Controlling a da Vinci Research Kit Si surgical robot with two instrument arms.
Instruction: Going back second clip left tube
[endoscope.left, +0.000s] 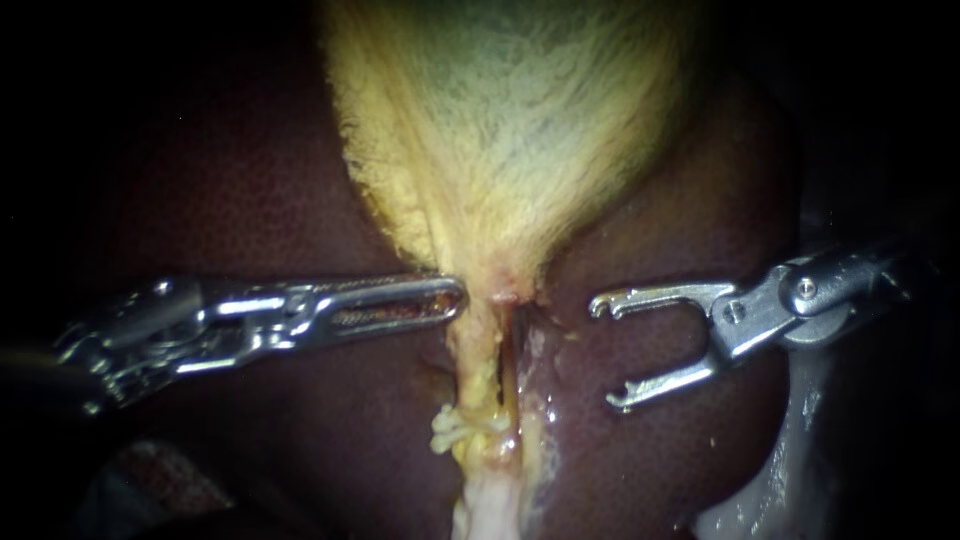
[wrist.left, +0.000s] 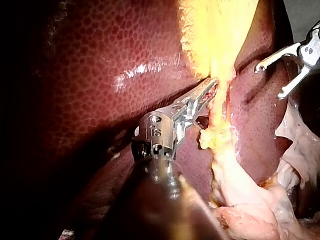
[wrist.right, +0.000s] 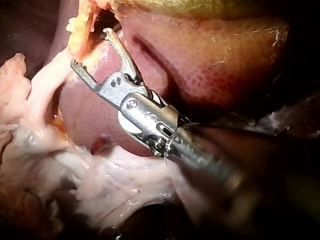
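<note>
The yellow-green gallbladder (endoscope.left: 510, 120) narrows to a neck (endoscope.left: 503, 290) over the dark liver (endoscope.left: 250, 200). From the neck a yellow tube (endoscope.left: 478, 375) and a paler strand (endoscope.left: 527, 400) run down side by side, with a dark slit between them. I see pale clips low on the left one. My left instrument (endoscope.left: 455, 297) (wrist.left: 214, 85) has its jaws together on the edge of the neck tissue. My right instrument (endoscope.left: 608, 352) (wrist.left: 270, 81) (wrist.right: 90, 48) stands apart from the strands on their right, its hooked jaws wide open and empty.
The knobbed ends of the pale yellow clips stick out from the tube below the left instrument. Pale loose tissue (wrist.right: 115, 185) lies under the right instrument's shaft. Whitish tissue (endoscope.left: 790, 460) shows at the liver's edge.
</note>
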